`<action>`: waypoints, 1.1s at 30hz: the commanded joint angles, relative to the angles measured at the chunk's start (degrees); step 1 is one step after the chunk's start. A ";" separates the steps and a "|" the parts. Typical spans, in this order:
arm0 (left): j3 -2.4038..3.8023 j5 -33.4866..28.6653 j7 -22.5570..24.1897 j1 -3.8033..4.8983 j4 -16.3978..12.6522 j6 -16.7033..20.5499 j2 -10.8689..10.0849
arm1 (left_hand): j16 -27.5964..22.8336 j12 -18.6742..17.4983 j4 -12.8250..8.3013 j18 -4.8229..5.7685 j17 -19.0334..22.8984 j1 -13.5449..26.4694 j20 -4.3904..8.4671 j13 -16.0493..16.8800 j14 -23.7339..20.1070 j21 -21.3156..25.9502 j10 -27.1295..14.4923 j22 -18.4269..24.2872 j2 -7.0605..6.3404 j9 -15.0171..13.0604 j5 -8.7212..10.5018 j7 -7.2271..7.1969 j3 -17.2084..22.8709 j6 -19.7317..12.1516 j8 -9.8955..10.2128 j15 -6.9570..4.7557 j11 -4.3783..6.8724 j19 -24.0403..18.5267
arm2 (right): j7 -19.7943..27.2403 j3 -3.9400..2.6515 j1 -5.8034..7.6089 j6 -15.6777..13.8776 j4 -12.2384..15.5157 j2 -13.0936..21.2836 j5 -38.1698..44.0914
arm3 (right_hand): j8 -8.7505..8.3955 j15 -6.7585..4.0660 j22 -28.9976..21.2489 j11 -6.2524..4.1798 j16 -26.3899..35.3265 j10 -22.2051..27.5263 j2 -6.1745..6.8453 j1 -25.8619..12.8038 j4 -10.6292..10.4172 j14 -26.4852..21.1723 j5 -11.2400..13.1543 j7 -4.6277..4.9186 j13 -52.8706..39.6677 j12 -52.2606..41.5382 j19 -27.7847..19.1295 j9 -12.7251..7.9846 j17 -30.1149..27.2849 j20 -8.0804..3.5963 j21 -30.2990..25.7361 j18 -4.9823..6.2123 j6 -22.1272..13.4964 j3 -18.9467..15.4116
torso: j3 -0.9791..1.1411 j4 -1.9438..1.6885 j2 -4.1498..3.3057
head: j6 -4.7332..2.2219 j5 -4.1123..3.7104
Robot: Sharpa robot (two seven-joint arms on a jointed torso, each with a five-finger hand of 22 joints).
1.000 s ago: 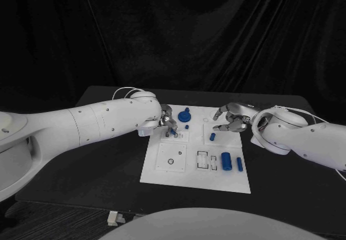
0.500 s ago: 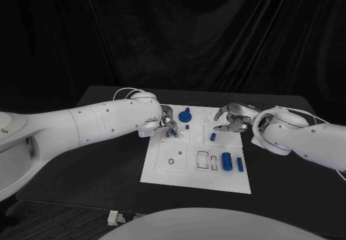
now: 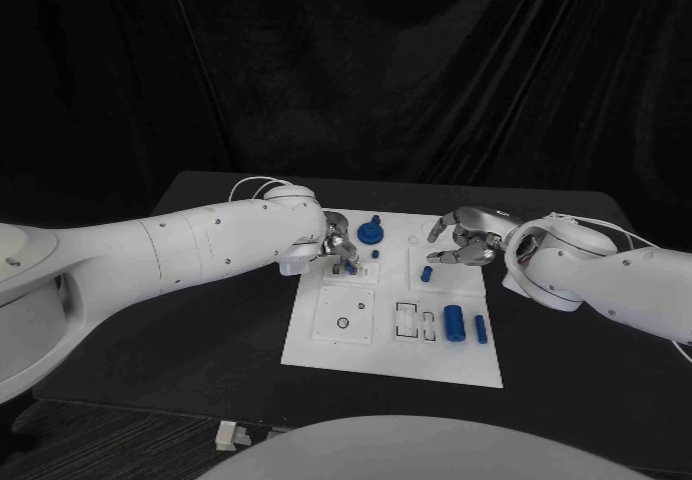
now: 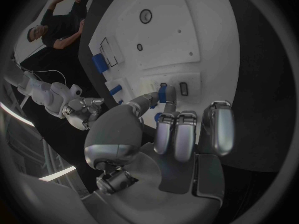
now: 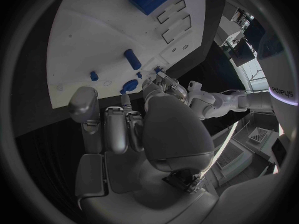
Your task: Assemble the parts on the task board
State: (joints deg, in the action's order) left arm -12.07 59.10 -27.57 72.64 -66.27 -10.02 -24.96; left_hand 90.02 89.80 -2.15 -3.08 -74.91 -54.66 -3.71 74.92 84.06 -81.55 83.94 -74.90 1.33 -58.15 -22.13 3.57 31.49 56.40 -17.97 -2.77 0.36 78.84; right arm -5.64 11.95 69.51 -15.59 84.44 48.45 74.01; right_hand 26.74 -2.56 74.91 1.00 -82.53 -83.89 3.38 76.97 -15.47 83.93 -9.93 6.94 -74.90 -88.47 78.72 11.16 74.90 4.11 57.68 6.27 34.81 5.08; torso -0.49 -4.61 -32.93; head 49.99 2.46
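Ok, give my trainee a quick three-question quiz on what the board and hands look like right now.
1. True or false: the left hand pinches a small blue part over the task board.
2. Which hand holds nothing: A left, B right?
3. Fill in: the large blue cylinder lies on the board's edge nearest the ___ arm.

Key: 1 true; 2 B; 3 right.

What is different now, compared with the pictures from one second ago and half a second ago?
Almost nothing visibly changed. The silver left hand still pinches a small blue peg over the white task board, at most shifting slightly. The silver right hand stays hovering, holding nothing. The large blue cylinder has not moved.
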 commanded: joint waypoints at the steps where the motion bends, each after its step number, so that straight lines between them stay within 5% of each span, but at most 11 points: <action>1: -0.08 -0.02 0.98 -0.44 -0.04 -1.01 0.25 | -0.02 0.20 -2.54 -0.32 -15.09 0.16 0.18 15.08 5.94 0.27 6.06 -6.74 0.59 0.05 -0.30 -0.47 2.83 0.06 0.20 -0.25 0.29 -0.20 | -0.54 -0.03 -0.14 0.42 0.02 0.05 0.05 | 0.23 0.41 7.06 0.43 0.38 -3.11 -0.55 0.04 0.32 2.74 -0.38 -0.15 -12.35 0.35 -0.40 0.03 7.98 -0.01 -0.27 -0.20 0.37 -0.08 | 0.00 -0.02 -0.02 | 0.01 0.12; 22: -0.08 -0.02 1.31 -1.23 0.47 -1.44 0.44 | -0.02 0.20 -2.46 -0.37 -15.09 0.34 0.23 15.08 5.94 0.52 6.06 -6.60 0.72 -0.10 0.07 -0.50 2.80 0.07 0.37 -0.33 0.31 -0.35 | -0.68 -0.03 -0.16 0.61 0.01 0.08 0.05 | 0.23 0.41 7.06 0.43 0.38 -3.11 -0.55 0.04 0.32 2.74 -0.38 -0.15 -12.35 0.35 -0.40 0.03 7.98 -0.01 -0.27 -0.20 0.37 -0.08 | 0.01 0.03 0.01 | 0.01 0.43; 24: -0.08 -0.02 1.48 -1.32 0.56 -1.38 0.46 | -0.02 0.20 -1.98 -0.37 -15.09 0.80 0.22 15.08 5.94 0.70 6.06 -6.56 0.89 -0.21 2.81 -0.60 2.29 0.06 0.66 -0.38 0.36 -0.37 | -0.67 -0.03 -0.17 0.61 -0.01 0.06 0.05 | 0.23 0.41 7.06 0.43 0.38 -3.11 -0.55 0.04 0.32 2.74 -0.38 -0.15 -12.35 0.35 -0.40 0.03 7.98 -0.01 -0.27 -0.20 0.37 -0.08 | 0.01 0.04 0.01 | 0.01 0.39; 26: -0.08 -0.02 1.62 -1.42 0.68 -1.32 0.49 | -0.06 0.20 0.45 -0.41 -14.94 2.49 0.19 15.08 5.83 1.10 6.06 -6.44 1.04 -0.04 8.52 -0.49 -0.15 0.00 1.56 -0.25 0.25 -0.49 | -0.66 -0.03 -0.19 0.60 -0.03 0.04 0.05 | 0.23 0.41 7.06 0.43 0.38 -3.11 -0.55 0.04 0.32 2.74 -0.38 -0.15 -12.35 0.35 -0.40 0.03 7.98 -0.01 -0.27 -0.20 0.37 -0.08 | 0.00 0.05 0.01 | 0.01 0.31; 33: -0.08 -0.02 1.70 -1.61 1.26 -1.78 0.63 | -0.15 0.20 7.09 -0.48 -14.65 5.29 -0.32 15.08 5.63 1.90 6.06 -6.46 0.29 1.06 13.88 0.42 -8.51 -0.48 4.71 0.42 -0.52 -0.65 | -0.62 -0.03 -0.23 0.61 -0.06 0.04 0.05 | 0.32 0.43 7.03 0.45 0.42 -3.03 -0.60 0.00 0.34 2.71 -0.40 -0.14 -12.28 0.40 -0.46 -0.01 7.95 0.01 -0.40 -0.18 0.37 -0.13 | -0.02 0.04 0.05 | 0.01 0.12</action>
State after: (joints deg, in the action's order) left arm -12.04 59.14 -26.63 71.34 -65.06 -10.48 -24.51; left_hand 90.03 89.80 4.27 -3.07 -74.95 -50.07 -3.72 74.91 84.06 -79.84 83.94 -74.90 1.76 -57.23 -8.69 3.57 24.02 56.05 -13.86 -2.77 0.36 78.40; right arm -5.66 11.95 69.41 -15.29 84.38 48.46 73.99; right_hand 26.74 -2.56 74.90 1.00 -82.30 -83.89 3.38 76.97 -15.48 83.93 -10.17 6.94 -74.90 -88.46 78.72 11.15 74.90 4.11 57.46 6.27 34.81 5.08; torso -0.49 -4.55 -32.89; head 49.99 2.65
